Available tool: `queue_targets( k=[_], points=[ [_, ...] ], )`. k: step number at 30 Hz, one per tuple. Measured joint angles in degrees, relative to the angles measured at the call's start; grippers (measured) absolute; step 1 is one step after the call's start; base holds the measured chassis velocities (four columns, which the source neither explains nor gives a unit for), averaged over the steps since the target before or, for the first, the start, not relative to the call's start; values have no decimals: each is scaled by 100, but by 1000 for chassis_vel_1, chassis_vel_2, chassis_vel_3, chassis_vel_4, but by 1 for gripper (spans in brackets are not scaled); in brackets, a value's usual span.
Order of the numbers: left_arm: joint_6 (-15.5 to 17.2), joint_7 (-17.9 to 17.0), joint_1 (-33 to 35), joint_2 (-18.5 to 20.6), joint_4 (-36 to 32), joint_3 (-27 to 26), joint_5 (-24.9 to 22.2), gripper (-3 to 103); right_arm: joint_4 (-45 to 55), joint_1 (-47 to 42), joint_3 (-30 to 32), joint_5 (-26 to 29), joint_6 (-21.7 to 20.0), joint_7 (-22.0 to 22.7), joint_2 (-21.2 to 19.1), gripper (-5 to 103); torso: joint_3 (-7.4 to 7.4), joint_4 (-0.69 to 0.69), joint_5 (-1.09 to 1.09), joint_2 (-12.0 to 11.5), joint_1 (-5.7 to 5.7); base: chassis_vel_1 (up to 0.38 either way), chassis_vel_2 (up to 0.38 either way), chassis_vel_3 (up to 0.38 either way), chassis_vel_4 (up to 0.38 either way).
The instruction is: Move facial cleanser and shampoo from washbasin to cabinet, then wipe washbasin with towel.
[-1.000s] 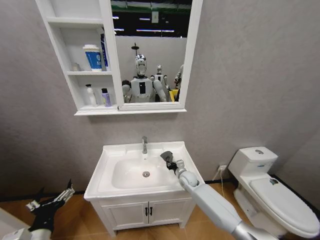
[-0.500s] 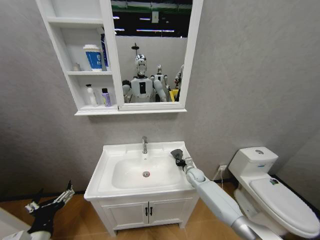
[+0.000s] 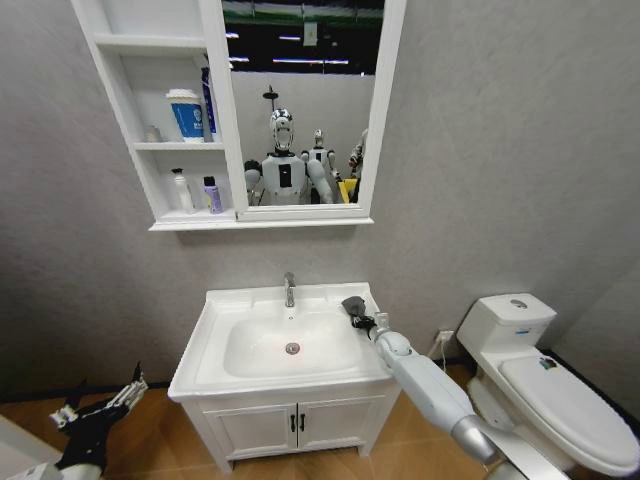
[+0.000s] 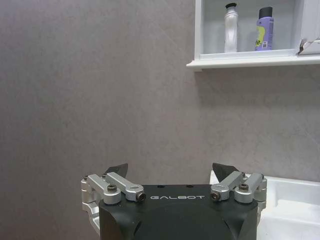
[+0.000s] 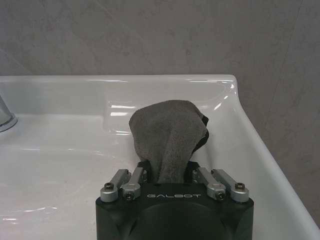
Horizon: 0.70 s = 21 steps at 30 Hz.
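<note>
My right gripper (image 3: 358, 318) is opening around the one dark grey towel (image 5: 168, 138), letting it go on the back right corner of the white washbasin (image 3: 215, 310), beside the single chrome tap (image 3: 289, 288). My left gripper (image 3: 100, 400) hangs low beside the vanity, well apart from the basin, its two fingers (image 4: 117, 169) spread with nothing between them. The cabinet (image 3: 120, 110) beside the mirror has three shelves: on the lowest stand two bottles, one white bottle (image 4: 230, 27) and one purple bottle (image 4: 264, 29); the middle one carries a blue-and-white tub (image 3: 185, 113).
</note>
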Motion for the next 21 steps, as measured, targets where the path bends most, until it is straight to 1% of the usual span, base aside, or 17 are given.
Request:
queue_targets(
  k=[1, 2, 4, 5, 6, 9, 10, 11, 13, 14, 15, 17, 18, 19, 21],
  points=[
    [-1, 0, -2, -3, 0, -1, 0, 96, 2, 3, 6, -10, 0, 25, -12, 41, 0, 1, 0, 0, 0, 0, 0, 0, 0],
    [-1, 0, -2, -3, 0, -1, 0, 96, 2, 3, 6, -10, 0, 25, -12, 41, 0, 1, 0, 0, 0, 0, 0, 0, 0],
    [-4, 0, -9, -6, 0, 0, 0, 94, 16, 3, 16, -52, 2, 48, -73, 52, 0, 1, 1, 0, 0, 0, 0, 0, 0],
    [-5, 0, -13, -11, -1, 2, 0, 96, 61, -9, 31, -70, 7, 63, -143, 57, 0, 1, 0, 0, 0, 0, 0, 0, 0],
    [-5, 0, -13, -11, -1, 2, 0, 96, 61, -9, 31, -70, 7, 63, -143, 57, 0, 1, 0, 0, 0, 0, 0, 0, 0],
    [-7, -1, -15, -17, -14, 17, 0, 97, 204, -70, 66, -137, 43, 71, -308, 74, 0, 0, 1, 0, 0, 0, 0, 0, 0],
    [-7, -1, -15, -17, -14, 17, 0, 97, 204, -70, 66, -137, 43, 71, -308, 74, 0, 0, 1, 0, 0, 0, 0, 0, 0],
    [-7, -1, -15, -18, -24, 23, 1, 97, 271, -105, 96, -208, 124, 62, -373, 79, 0, 0, 0, 0, 0, 0, 0, 0, 0],
    [-8, -1, -15, -18, -30, 27, 2, 97, 313, -126, 119, -236, 179, 59, -393, 79, 0, -1, 0, 0, 0, 0, 0, 0, 0],
    [-8, -1, -15, -18, -39, 40, 10, 97, 452, -176, 169, -244, 245, 56, -451, 89, 0, 0, 1, 0, 0, 0, 0, 0, 0],
    [-9, 0, -15, -18, -43, 47, 16, 97, 562, -211, 200, -242, 265, 56, -496, 94, 0, 0, 1, 0, 0, 0, 0, 0, 0],
    [-10, 0, -15, -18, -46, 52, 19, 97, 646, -237, 222, -242, 280, 56, -529, 94, 0, 0, 0, 0, 0, 0, 0, 0, 0],
    [-14, 1, -18, -17, -59, 73, 28, 97, 1048, -391, 306, -242, 300, 68, -682, 100, 0, 0, 0, 0, 0, 0, 0, 0, 0],
    [-14, 1, -18, -17, -59, 73, 28, 97, 1048, -391, 306, -242, 300, 68, -682, 100, 0, 0, 0, 0, 0, 0, 0, 0, 0],
    [-17, 4, -26, -13, -83, 112, 38, 97, 1531, -631, 425, -272, 275, 156, -855, 100, 0, 0, 1, 0, 0, 0, 0, 0, 0]
  ],
)
